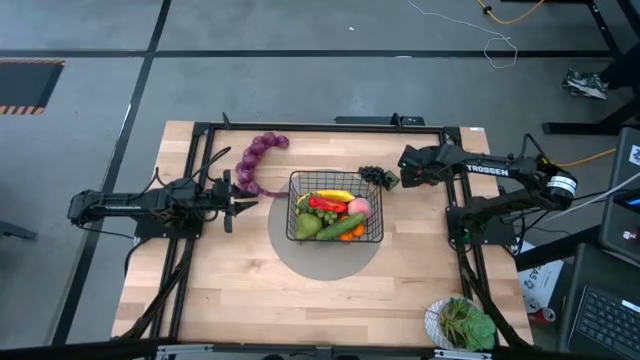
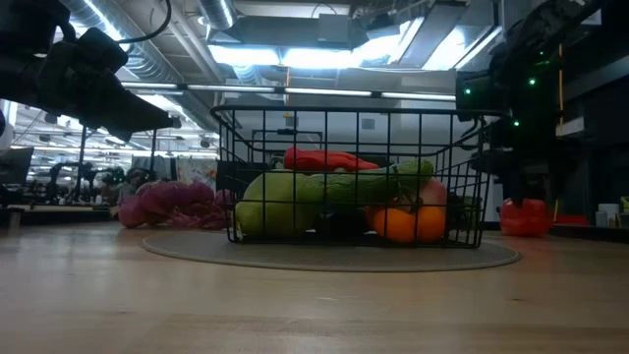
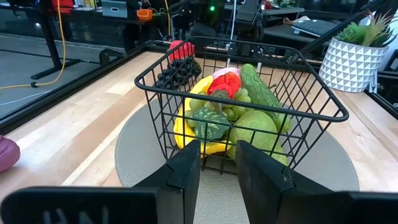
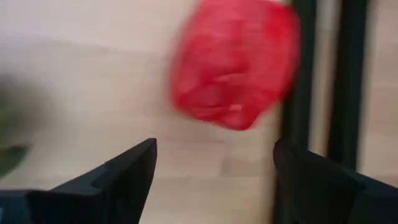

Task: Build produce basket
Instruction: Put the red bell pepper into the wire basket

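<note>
The basket (image 1: 335, 221) stands at the table's middle, full of produce (image 1: 333, 213). Right gripper (image 1: 405, 166), fingers wide open, hangs just right of dark grapes (image 1: 375, 176). Left gripper (image 1: 236, 202) waits left, fingers slightly apart, empty.

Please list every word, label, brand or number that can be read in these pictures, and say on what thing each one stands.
"TROSSEN": white letters on the right arm, seen in the high view.
Pale marks on the left gripper's body in the left wrist view: cut off, not readable.
Nothing readable on the basket or elsewhere.
</note>
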Tool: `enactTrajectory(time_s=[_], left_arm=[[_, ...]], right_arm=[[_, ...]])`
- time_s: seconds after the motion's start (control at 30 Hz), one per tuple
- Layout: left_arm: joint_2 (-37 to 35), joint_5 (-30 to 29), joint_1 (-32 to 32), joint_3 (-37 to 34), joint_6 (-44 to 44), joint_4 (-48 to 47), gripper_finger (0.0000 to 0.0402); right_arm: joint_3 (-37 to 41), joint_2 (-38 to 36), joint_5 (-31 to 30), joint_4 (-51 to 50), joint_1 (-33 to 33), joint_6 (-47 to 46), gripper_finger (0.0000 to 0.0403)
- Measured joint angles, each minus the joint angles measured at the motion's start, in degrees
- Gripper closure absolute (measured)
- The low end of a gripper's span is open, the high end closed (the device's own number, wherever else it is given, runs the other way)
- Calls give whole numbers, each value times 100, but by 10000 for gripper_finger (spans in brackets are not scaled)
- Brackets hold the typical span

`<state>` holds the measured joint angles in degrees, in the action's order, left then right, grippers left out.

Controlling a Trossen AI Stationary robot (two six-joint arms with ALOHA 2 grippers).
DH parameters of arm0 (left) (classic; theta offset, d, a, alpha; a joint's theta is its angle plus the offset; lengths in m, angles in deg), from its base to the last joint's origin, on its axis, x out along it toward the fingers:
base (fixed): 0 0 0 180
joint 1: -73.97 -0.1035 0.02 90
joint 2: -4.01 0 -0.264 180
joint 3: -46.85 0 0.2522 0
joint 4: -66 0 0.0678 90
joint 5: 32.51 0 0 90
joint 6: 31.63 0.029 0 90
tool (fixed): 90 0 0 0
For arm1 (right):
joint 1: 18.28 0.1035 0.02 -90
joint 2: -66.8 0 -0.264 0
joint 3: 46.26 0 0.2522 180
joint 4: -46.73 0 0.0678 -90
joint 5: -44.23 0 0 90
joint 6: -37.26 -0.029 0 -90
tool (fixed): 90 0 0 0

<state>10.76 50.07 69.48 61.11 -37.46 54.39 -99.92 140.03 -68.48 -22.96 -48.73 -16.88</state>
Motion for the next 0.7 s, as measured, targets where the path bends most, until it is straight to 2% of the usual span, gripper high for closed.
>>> enactTrajectory(time_s=[0.2,0.5,0.7], left_arm=[[0,1,0,2,1,0,305],[0,0,1,1,0,1,305],[0,1,2,1,0,0,305]], right_arm=[[0,0,319,541,99,647,81],[0,0,-6,1057,98,665,81],[-2,0,370,1289,100,508,81]])
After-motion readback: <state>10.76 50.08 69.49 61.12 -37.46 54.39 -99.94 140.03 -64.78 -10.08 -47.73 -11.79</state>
